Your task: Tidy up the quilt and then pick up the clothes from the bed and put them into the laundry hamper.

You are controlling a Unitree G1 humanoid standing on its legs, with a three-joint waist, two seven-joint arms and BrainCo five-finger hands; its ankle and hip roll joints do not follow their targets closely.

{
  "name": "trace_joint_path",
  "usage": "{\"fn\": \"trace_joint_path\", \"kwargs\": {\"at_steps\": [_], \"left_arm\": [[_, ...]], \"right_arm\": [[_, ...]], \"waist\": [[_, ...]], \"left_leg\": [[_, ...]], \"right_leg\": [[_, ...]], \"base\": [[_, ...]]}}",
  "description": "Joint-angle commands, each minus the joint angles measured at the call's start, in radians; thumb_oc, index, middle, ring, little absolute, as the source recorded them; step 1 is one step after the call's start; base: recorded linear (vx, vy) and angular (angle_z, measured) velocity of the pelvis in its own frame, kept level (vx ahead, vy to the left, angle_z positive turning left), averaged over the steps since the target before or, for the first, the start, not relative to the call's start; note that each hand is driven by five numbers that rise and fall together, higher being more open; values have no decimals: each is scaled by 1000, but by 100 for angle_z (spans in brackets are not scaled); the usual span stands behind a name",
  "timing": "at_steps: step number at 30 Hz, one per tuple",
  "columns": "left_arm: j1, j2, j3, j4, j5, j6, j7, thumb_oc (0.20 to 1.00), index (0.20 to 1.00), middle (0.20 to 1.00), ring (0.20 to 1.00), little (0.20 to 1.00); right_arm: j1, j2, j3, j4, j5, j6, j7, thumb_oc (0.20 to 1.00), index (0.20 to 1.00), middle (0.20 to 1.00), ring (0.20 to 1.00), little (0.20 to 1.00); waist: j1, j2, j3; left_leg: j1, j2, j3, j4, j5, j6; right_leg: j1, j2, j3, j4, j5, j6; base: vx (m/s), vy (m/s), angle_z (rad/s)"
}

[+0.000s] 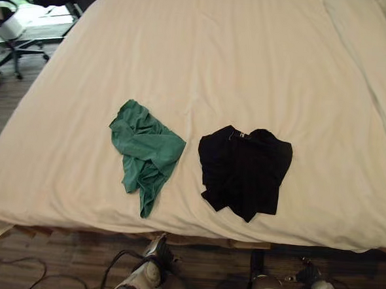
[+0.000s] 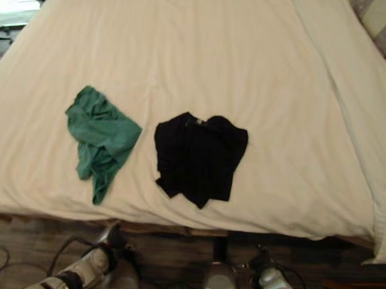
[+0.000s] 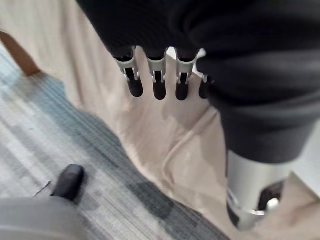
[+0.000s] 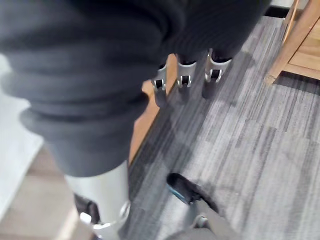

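A cream quilt (image 1: pixel 205 60) lies spread flat over the bed. On its near part rest two garments: a crumpled green one (image 1: pixel 143 151) to the left and a black one (image 1: pixel 244 167) just right of it, a small gap between them. My left hand (image 3: pixel 159 85) hangs low beside the bed's near edge, fingers straight and holding nothing, with the quilt's hanging side (image 3: pixel 165 140) past them. My right hand (image 4: pixel 182 80) hangs over the grey carpet by the bed's wooden frame (image 4: pixel 145 120), fingers also straight and holding nothing.
An office chair (image 1: pixel 23 29) stands on the floor off the bed's far left corner. A checked pillow (image 2: pixel 384 25) lies at the bed's far right. Wooden furniture (image 4: pixel 300 45) stands on the carpet to my right.
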Motion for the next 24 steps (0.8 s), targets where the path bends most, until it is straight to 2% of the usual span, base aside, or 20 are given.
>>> {"fn": "trace_joint_path", "kwargs": {"at_steps": [1, 2, 3, 4, 5, 6, 7, 8, 11, 12, 13, 14, 15, 16, 19, 20, 21, 22, 23, 24], "left_arm": [[-36, 61, -30, 38, 50, -3, -9, 1000, 1000, 1000, 1000, 1000], [-37, 61, -30, 38, 50, -3, -9, 1000, 1000, 1000, 1000, 1000], [-58, 94, -9, 6, 38, -9, 3, 1000, 1000, 1000, 1000, 1000], [-57, 108, 3, -27, 23, -15, -1, 1000, 1000, 1000, 1000, 1000], [-55, 110, 4, -30, 23, -14, -3, 1000, 1000, 1000, 1000, 1000], [-40, 123, 10, -54, 15, -16, -6, 1000, 1000, 1000, 1000, 1000], [-25, 132, 15, -61, 10, -13, -14, 1000, 1000, 1000, 1000, 1000], [-26, 133, 16, -61, 10, -13, -14, 1000, 1000, 1000, 1000, 1000], [-27, 100, 4, -28, 13, 4, -14, 1000, 1000, 1000, 1000, 1000], [-26, 63, 12, 29, -4, 14, -15, 1000, 1000, 1000, 1000, 1000], [-26, 63, 12, 30, -4, 14, -14, 1000, 1000, 1000, 1000, 1000], [-22, 39, 41, 69, -26, 21, -7, 1000, 1000, 1000, 1000, 1000], [-22, 39, 41, 69, -26, 21, -7, 1000, 1000, 1000, 1000, 1000], [-1, 25, 87, 100, -69, 27, 8, 1000, 1000, 1000, 1000, 1000], [20, 19, 142, 127, -121, 35, 18, 1000, 1000, 1000, 1000, 1000], [52, 14, 208, 166, -174, 48, 32, 1000, 1000, 1000, 1000, 1000], [87, 26, 315, 211, -261, 64, 52, 1000, 1000, 1000, 1000, 1000], [86, 27, 315, 211, -261, 64, 52, 1000, 1000, 1000, 1000, 1000], [132, 45, 415, 240, -334, 63, 61, 1000, 1000, 1000, 1000, 1000], [132, 45, 415, 240, -334, 63, 61, 1000, 1000, 1000, 1000, 1000]], "right_arm": [[-14, 81, 12, -7, -18, -8, 21, 1000, 1000, 1000, 1000, 1000], [-15, 81, 12, -7, -18, -8, 21, 1000, 1000, 1000, 1000, 1000], [-27, 102, 13, -50, -6, -10, 5, 1000, 1000, 1000, 1000, 1000], [-33, 121, 37, -74, -10, -17, 8, 1000, 1000, 1000, 1000, 1000], [-32, 122, 38, -75, -10, -16, 8, 1000, 1000, 1000, 1000, 1000], [-31, 132, 65, -96, -27, -22, 11, 1000, 1000, 1000, 1000, 1000], [-20, 152, 89, -107, -33, -29, 17, 1000, 1000, 1000, 1000, 1000], [-21, 152, 89, -107, -32, -30, 16, 1000, 1000, 1000, 1000, 1000], [-2, 192, 78, -41, 16, -20, 19, 1000, 1000, 1000, 1000, 1000], [6, 200, 46, 36, 50, -10, 9, 1000, 1000, 1000, 1000, 1000], [5, 199, 46, 36, 50, -10, 9, 1000, 1000, 1000, 1000, 1000], [25, 198, 23, 86, 58, 2, 3, 1000, 1000, 1000, 1000, 1000], [25, 198, 23, 86, 58, 2, 3, 1000, 1000, 1000, 1000, 1000], [38, 181, -16, 136, 64, 13, -16, 1000, 1000, 1000, 1000, 1000], [55, 163, -56, 161, 78, 16, -35, 1000, 1000, 1000, 1000, 1000], [80, 150, -114, 176, 120, 10, -53, 1000, 1000, 1000, 1000, 1000], [92, 124, -188, 185, 178, 3, -72, 1000, 1000, 1000, 1000, 1000], [92, 124, -188, 185, 178, 3, -72, 1000, 1000, 1000, 1000, 1000], [120, 92, -254, 174, 203, -5, -93, 1000, 1000, 1000, 1000, 1000], [120, 92, -254, 173, 203, -5, -93, 1000, 1000, 1000, 1000, 1000]], "waist": [[-6, -70, -57], [-3, -73, -58], [18, -90, -49], [31, -88, -50], [31, -87, -50], [33, -90, -45], [25, -92, -27], [27, -98, -25], [19, -73, -12], [16, -69, -14], [16, -69, -11], [22, -71, -34], [22, -70, -33], [27, -72, -70], [30, -79, -94], [31, -92, -108], [32, -102, -115], [32, -102, -117], [35, -107, -123], [35, -107, -125]], "left_leg": [[117, -66, 20, -91, -71, 23], [116, -70, 24, -92, -69, 25], [148, -118, 125, -138, -90, 42], [160, -133, 156, -159, -101, 51], [163, -131, 157, -161, -101, 50], [162, -150, 167, -167, -98, 66], [161, -189, 168, -183, -90, 96], [152, -192, 178, -180, -76, 101], [138, -259, 168, -190, -61, 153], [143, -310, 146, -190, -72, 164], [146, -309, 145, -190, -72, 164], [159, -332, 148, -193, -79, 168], [161, -332, 148, -193, -79, 168], [165, -334, 169, -201, -79, 166], [170, -327, 188, -205, -73, 165], [179, -322, 194, -205, -71, 164], [182, -315, 195, -205, -63, 160], [179, -315, 195, -205, -62, 160], [184, -312, 193, -205, -59, 158], [181, -312, 194, -205, -57, 158]], "right_leg": [[-105, -337, 87, 82, 68, 172], [-109, -339, 91, 79, 73, 172], [-175, -407, -93, 60, 157, 169], [-177, -393, -169, 76, 112, 166], [-176, -391, -169, 79, 108, 166], [-186, -356, -181, 126, 74, 157], [-210, -228, -113, 231, -16, 147], [-221, -232, -117, 234, -8, 133], [-205, -45, -61, 385, -166, 85], [-137, 16, -20, 330, -222, 40], [-132, 17, -22, 327, -221, 40], [-63, 24, 1, 214, -209, 17], [-61, 25, 1, 212, -208, 17], [-15, 23, -7, 122, -184, 26], [10, 20, -13, 72, -164, 29], [35, 18, -18, 48, -157, 34], [52, 14, -28, 30, -148, 37], [49, 15, -28, 29, -146, 36], [62, 10, -37, 20, -142, 39], [59, 10, -37, 19, -140, 38]], "base": [[-10, 392, -36], [-179, 733, -28], [-257, 524, -23], [-246, 520, -34], [-132, 324, -87], [-178, 475, -93], [-239, 460, -82], [-250, 464, -46], [-180, 378, -7], [-84, 286, 3], [0, 210, 15], [27, 53, 0], [84, 66, 6], [54, 11, -9], [58, -30, -8], [33, -70, -2], [33, -70, -3], [4, -53, -2], [0, 0, 0], [0, 0, 0]]}}
